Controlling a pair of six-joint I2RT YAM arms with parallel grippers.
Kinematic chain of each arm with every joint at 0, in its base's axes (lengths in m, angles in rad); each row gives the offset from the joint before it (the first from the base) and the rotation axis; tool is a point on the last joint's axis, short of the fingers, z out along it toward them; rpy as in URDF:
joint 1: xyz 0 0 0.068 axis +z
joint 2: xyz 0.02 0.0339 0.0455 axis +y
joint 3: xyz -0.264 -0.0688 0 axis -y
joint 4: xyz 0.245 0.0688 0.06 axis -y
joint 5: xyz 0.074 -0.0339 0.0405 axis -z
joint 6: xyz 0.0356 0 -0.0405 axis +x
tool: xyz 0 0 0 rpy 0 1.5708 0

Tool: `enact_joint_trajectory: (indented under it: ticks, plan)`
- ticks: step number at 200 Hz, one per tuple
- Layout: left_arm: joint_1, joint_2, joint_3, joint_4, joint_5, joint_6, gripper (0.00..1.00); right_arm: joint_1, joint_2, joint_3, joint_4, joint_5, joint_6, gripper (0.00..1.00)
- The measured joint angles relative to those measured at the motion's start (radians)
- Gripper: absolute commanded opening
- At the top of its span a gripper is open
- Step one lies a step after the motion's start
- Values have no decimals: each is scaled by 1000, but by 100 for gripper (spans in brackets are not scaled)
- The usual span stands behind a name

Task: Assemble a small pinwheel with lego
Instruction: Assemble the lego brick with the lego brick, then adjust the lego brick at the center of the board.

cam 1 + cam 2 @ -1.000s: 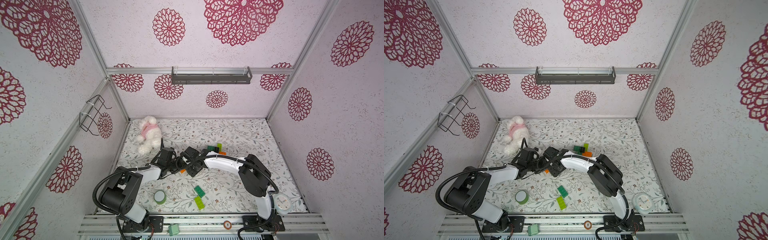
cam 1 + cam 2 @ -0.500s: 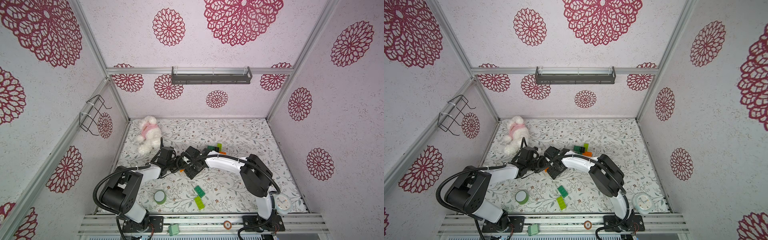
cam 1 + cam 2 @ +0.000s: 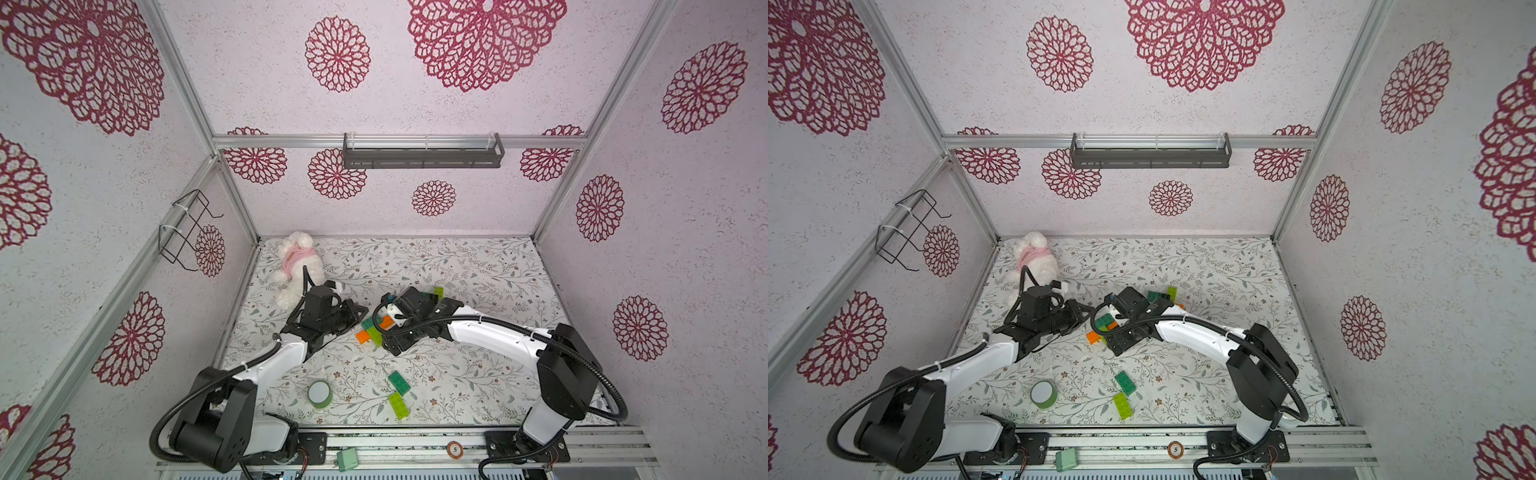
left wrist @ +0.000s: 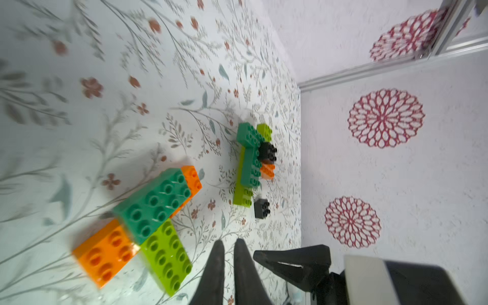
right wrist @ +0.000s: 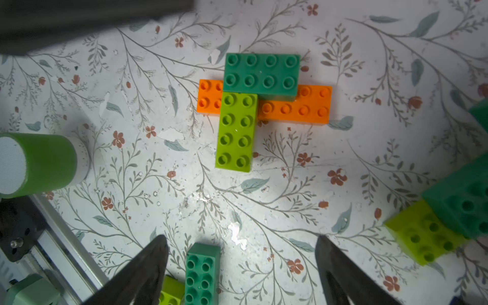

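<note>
A lego assembly (image 5: 261, 79) lies on the floral mat: a dark green brick and a lime brick (image 5: 236, 132) sit across an orange brick (image 5: 298, 105). It shows in both top views (image 3: 370, 330) between the two arms. My right gripper (image 5: 240, 243) hangs above it, open wide and holding nothing. My left gripper (image 4: 228, 244) is shut and empty, just beside the lime brick (image 4: 166, 253) and clear of it. One right finger (image 4: 290, 261) shows close to my left gripper.
A loose dark green brick (image 3: 399, 382) and a lime brick (image 3: 399, 405) lie near the front. A second lego cluster (image 4: 250, 158) with black bricks sits behind my right wrist. Green tape roll (image 3: 319, 392), plush toy (image 3: 297, 270), mint box (image 3: 347, 459).
My right gripper has opened wide and drawn back from the assembly, which now lies uncovered on the mat. The left gripper stays shut beside it.
</note>
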Motion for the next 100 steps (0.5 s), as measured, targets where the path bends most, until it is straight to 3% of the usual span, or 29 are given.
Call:
enact_joint_trajectory:
  ticks: [13, 28, 100]
  plan:
    - [44, -40, -22, -41, -29, 12, 14, -11, -20, -35, 14, 11, 13, 98]
    - [79, -25, -32, -79, -40, 24, 13, -20, -36, -65, 28, 17, 30, 99]
    - [86, 284, 29, -92, -4, 75, 11, -34, -166, -200, 96, 28, 85, 99]
